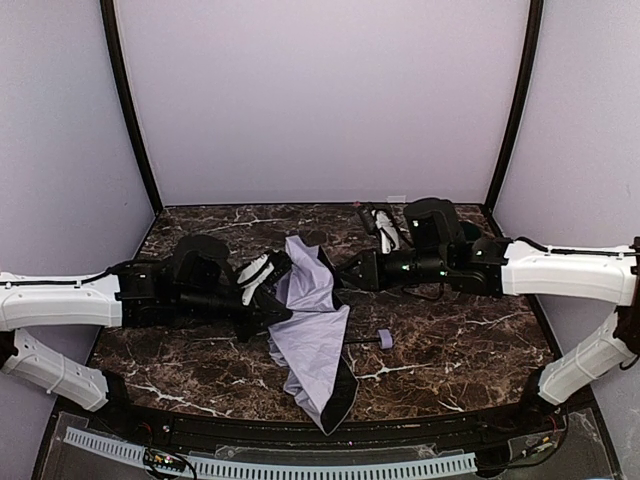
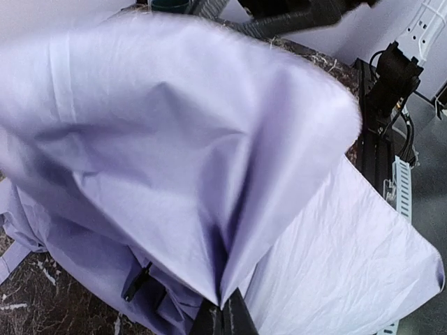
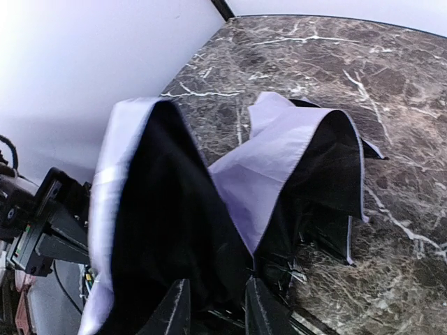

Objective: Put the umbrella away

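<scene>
The umbrella (image 1: 312, 335) lies half collapsed in the middle of the marble table, with its pale lavender fabric up and black lining showing at its near tip. Its thin shaft ends in the lavender handle knob (image 1: 385, 340), pointing right. My left gripper (image 1: 270, 272) is at its left side, shut on a pinched fold of lavender fabric (image 2: 174, 139), with the left gripper's tips (image 2: 223, 314) pressed together. My right gripper (image 1: 345, 270) is at its upper right side. In the right wrist view my right gripper (image 3: 216, 310) has black lining (image 3: 167, 230) and ribs between its fingers.
The dark marble table (image 1: 450, 340) is enclosed by lavender walls with black corner posts (image 1: 130, 110). A perforated white cable rail (image 1: 300, 465) runs along the near edge. Both arms reach in from the sides and meet over the table's centre.
</scene>
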`<state>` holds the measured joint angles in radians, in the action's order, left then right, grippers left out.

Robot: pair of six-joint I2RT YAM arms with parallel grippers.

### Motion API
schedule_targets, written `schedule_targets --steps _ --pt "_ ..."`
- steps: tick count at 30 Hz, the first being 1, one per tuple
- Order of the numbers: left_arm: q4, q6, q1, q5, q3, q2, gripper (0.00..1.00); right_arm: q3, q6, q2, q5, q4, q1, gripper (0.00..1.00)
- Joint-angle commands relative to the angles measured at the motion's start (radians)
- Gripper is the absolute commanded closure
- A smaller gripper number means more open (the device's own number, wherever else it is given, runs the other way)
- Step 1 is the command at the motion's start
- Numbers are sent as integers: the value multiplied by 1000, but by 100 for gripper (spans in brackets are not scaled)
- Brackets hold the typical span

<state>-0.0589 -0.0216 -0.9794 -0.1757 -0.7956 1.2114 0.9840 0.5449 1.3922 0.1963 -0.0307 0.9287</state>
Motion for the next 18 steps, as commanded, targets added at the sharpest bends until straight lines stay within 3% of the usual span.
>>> schedule_targets --steps 1,3,7,11,15,18 --pt "2 44 4 -16 53 -44 100 44 0 -23 -19 -69 -34 60" --pt "10 59 4 -10 49 -42 100 77 -29 -26 0 -99 -33 45" --pt "-76 58 2 30 -23 -18 100 174 -76 13 74 -84 -33 30" --pt "-64 38 -6 38 -24 -22 100 372 -72 166 86 -200 -31 25" --pt "-74 33 -16 65 -35 -5 100 394 -27 235 150 -210 -16 26" --pt "-75 29 -19 76 -48 11 100 372 5 239 251 -123 4 31"
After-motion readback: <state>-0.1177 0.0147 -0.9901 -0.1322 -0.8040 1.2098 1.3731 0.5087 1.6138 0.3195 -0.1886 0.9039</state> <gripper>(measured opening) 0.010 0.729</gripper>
